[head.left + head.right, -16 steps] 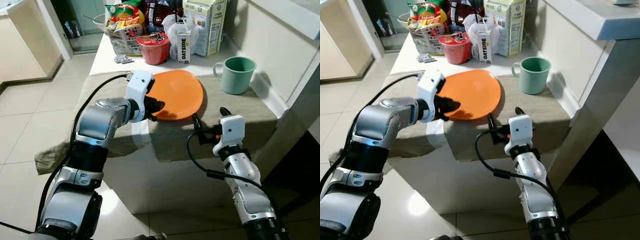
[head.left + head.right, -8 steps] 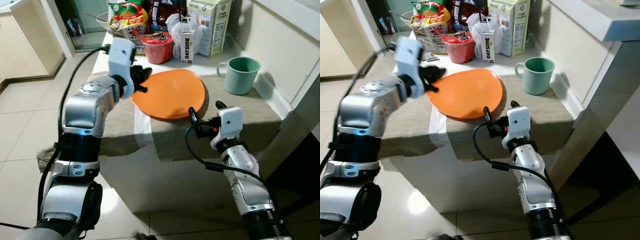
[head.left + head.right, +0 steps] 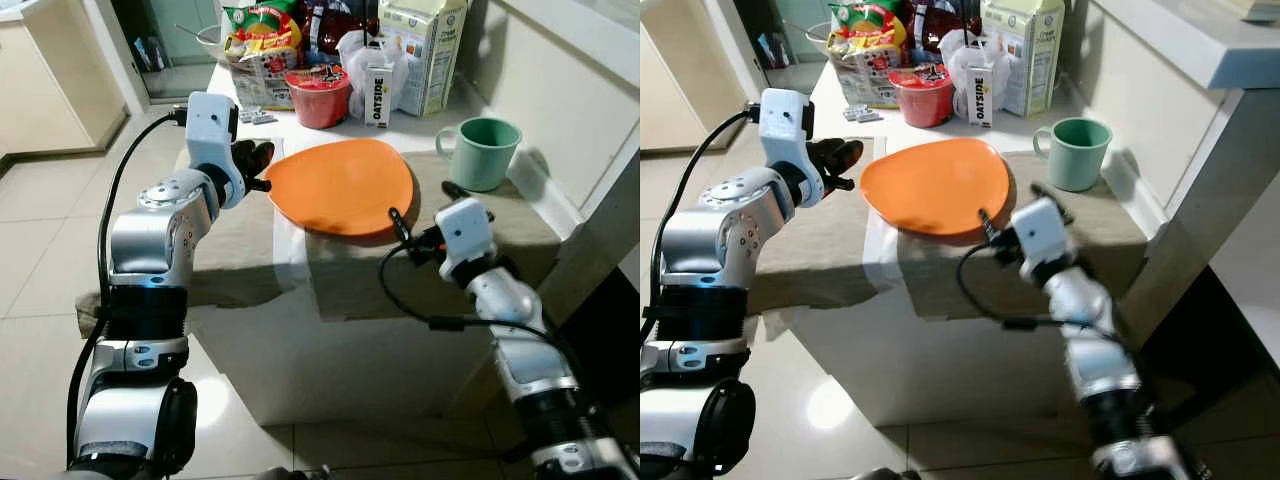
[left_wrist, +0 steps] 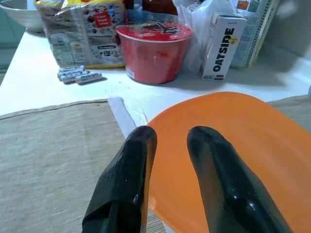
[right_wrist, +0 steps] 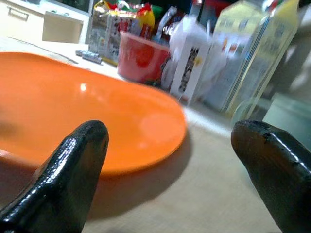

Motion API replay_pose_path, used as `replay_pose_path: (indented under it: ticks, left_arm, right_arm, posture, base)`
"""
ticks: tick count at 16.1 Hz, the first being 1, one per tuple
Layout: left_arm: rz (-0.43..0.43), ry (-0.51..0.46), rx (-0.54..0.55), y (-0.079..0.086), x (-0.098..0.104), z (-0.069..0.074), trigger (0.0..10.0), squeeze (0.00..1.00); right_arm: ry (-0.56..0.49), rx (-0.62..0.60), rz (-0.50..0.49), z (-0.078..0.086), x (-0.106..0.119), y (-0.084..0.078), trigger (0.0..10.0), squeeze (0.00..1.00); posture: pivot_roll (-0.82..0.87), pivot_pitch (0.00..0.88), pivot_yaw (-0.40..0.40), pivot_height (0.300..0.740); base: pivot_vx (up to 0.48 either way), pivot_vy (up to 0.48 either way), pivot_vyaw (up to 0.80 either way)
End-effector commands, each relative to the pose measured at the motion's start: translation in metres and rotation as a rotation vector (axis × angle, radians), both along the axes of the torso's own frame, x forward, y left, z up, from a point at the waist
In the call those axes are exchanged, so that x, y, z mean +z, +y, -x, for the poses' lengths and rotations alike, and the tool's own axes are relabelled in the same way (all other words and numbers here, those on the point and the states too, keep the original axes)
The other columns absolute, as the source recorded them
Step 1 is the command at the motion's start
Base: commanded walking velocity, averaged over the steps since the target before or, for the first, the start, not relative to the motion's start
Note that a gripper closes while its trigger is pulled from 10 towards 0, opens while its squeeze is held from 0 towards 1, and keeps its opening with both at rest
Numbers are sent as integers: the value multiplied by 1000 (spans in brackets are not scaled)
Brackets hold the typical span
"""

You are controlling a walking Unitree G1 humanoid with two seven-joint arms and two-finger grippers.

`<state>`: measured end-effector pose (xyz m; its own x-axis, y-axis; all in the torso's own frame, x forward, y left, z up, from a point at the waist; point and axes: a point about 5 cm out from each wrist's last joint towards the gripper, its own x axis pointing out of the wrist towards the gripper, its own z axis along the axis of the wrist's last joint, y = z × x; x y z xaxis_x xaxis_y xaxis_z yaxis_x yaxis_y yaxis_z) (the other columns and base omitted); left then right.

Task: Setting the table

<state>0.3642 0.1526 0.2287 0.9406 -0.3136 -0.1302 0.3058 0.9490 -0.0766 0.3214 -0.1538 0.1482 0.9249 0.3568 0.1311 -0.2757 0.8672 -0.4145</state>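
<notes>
**A:** Nearest us, right gripper (image 3: 420,212) sits at the orange plate (image 3: 342,186)'s front rim, fingers spread wide, holding nothing.

**B:** And the left one?

**A:** Left gripper (image 3: 256,166) has swung up from the plate's near-left edge to its far-left rim. Fingers a little apart, empty. Plate's now flat on the beige runner (image 3: 230,235), released.

**B:** So plate's placed. Green mug (image 3: 483,151) beyond it, untouched, probably next.

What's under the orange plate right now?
The orange plate lies on a beige table cloth that drapes over the counter's front edge. A pale strip in the cloth runs in beneath the plate's rim; anything else beneath is covered.
</notes>
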Motion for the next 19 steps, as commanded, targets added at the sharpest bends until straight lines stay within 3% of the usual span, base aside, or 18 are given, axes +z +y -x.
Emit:
replay_pose_path:
  ticks: [1,5,6,7,10,13,19]
  left_arm:
    - [12,-12,22,4,2,2,10000,0]
    - [27,-3,32,4,1,2,10000,0]
    - [32,-4,35,4,1,2,10000,0]
    - [38,-4,40,4,1,3,10000,0]
    - [42,-2,40,3,0,3,10000,0]
    - [51,0,37,0,0,5,10000,0]
    - [56,13,29,-3,-3,5,10000,0]
  right_arm:
    - [-13,26,51,-4,3,0,10000,0]
    - [-11,63,145,-10,3,-5,10000,0]
    - [35,46,81,-13,-1,-5,10000,0]
    - [116,3,-86,-16,-4,-7,10000,0]
    - [243,-51,-442,-22,-8,-2,10000,0]
    - [323,-23,-579,-20,-14,5,10000,0]
    - [433,30,-738,-22,-12,12,10000,0]
  posture:
    - [-155,0,86,740]
    - [-144,0,74,740]
    - [-143,0,73,740]
    - [-140,0,72,740]
    - [-139,0,74,740]
    - [-134,0,70,740]
    - [-137,0,65,740]
  base:
    - [0,0,0]
    - [0,0,0]
    - [0,0,0]
    - [0,0,0]
    - [0,0,0]
    - [0,0,0]
    - [0,0,0]
